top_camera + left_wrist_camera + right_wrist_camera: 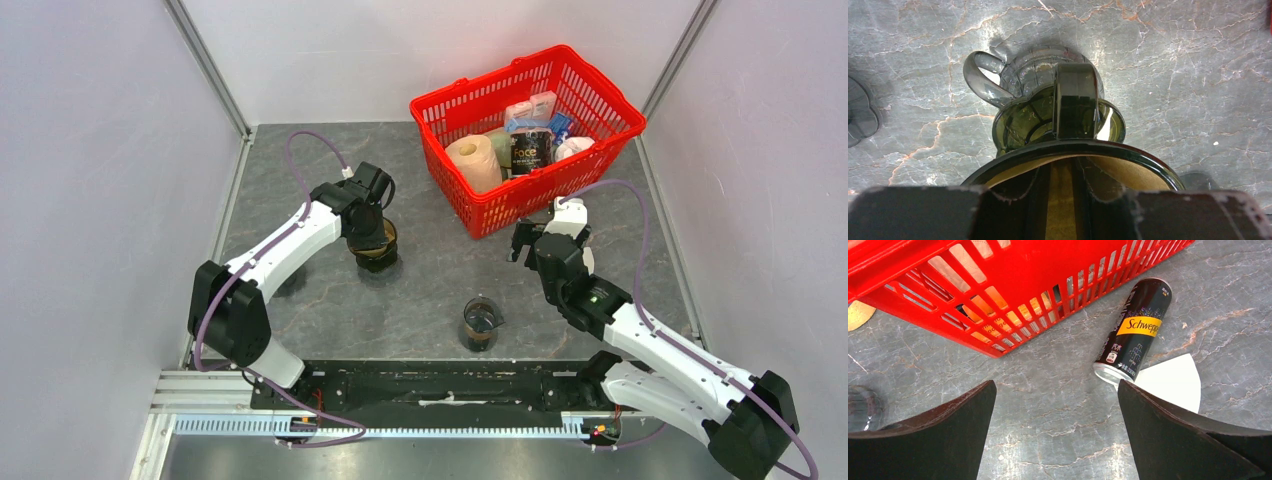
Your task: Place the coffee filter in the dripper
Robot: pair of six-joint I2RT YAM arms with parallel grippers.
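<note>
One filter (pixel 1130 175) in dripper (pixel 1148 162) between left pincer's (pixel 1060 172) tips, grip unclear; right pincer (pixel 1056 385) agape.

A red lattice basket (pixel 1013 275) and a black can (pixel 1135 330) banded yellow are seen ahead of the right gripper (pixel 1056 383); the table (pixel 1048 440) is veined grey marble.

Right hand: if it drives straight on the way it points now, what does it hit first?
Probably bare tabletop, in line between the open fingers of the right hand. The Schweppes can lies right of that line and the red basket farther ahead. Depth is unclear.
</note>
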